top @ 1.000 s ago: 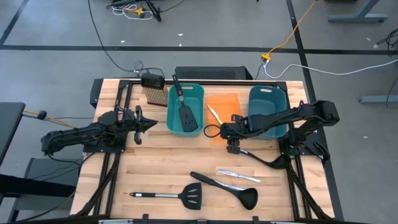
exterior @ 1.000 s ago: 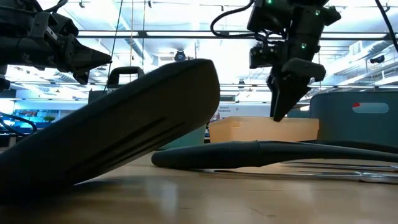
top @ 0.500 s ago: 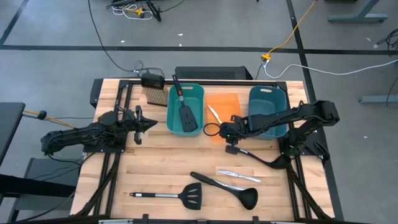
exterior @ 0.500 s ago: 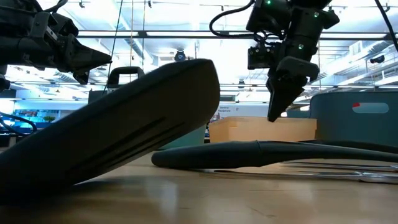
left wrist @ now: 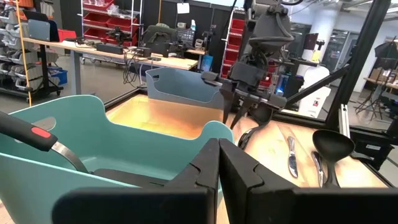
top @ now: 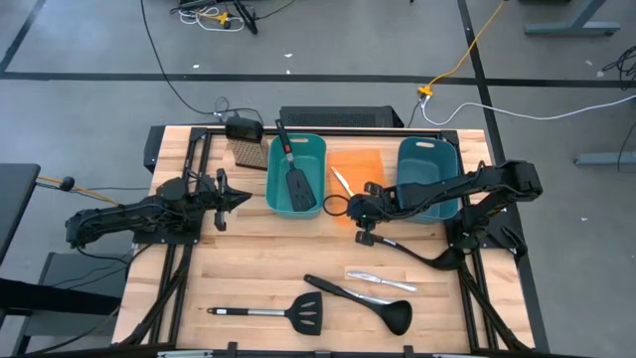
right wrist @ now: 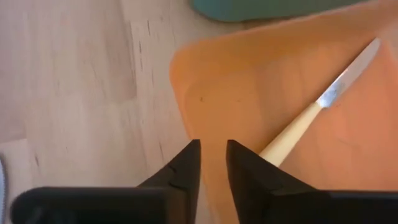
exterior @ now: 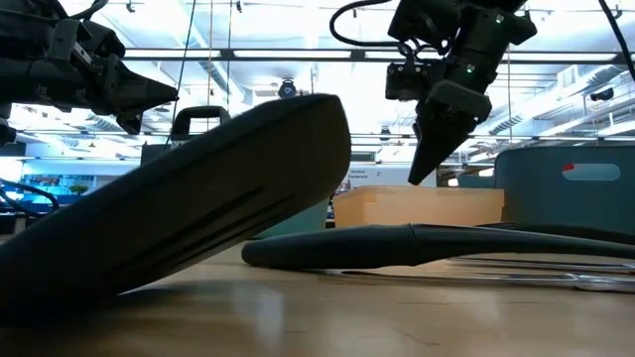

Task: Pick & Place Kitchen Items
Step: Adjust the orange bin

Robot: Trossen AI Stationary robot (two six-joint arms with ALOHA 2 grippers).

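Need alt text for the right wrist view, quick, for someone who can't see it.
The right gripper, fingers nearly together and holding nothing, hangs over the near corner of the orange bin. A yellow-handled knife lies in the bin; bare wooden table beside it.

2 dark, matte arms of jointed segments, black cables looping beside them. Each ends in 2 tapering black fingers; small green lights glow on the right wrist.

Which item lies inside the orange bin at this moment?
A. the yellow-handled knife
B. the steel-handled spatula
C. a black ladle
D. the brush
A: the yellow-handled knife lies alone on the floor of the orange bin, with the right gripper hovering over the bin's near edge.
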